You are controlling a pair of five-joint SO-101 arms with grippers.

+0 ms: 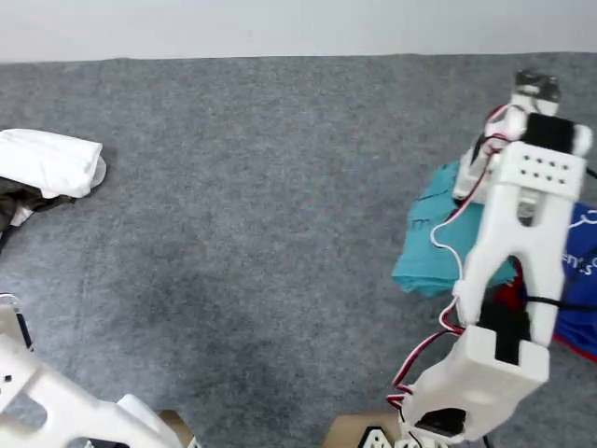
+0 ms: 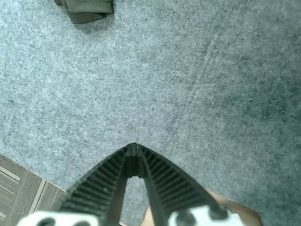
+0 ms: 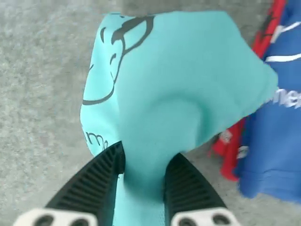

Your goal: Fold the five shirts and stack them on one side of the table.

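Observation:
A teal shirt [image 3: 178, 80] with black print is bunched up between the fingers of my right gripper [image 3: 145, 157], which is shut on its fabric. In the high view the teal shirt [image 1: 431, 238] lies at the table's right side, partly under the right arm [image 1: 522, 215]. A blue shirt [image 1: 580, 280] and a red shirt [image 1: 510, 301] lie beside it, also seen as the blue shirt [image 3: 277, 136] and red shirt [image 3: 229, 141]. At the far left sits a folded white shirt [image 1: 51, 161] on an olive shirt [image 1: 28, 201]. My left gripper [image 2: 136, 149] is shut and empty above bare grey cloth.
Grey felt [image 1: 261, 205] covers the table. The left arm [image 1: 47, 401] stands at the near left corner. The table's edge with wooden floor [image 2: 19, 188] shows by the left gripper. An olive shirt corner [image 2: 84, 9] lies farther off.

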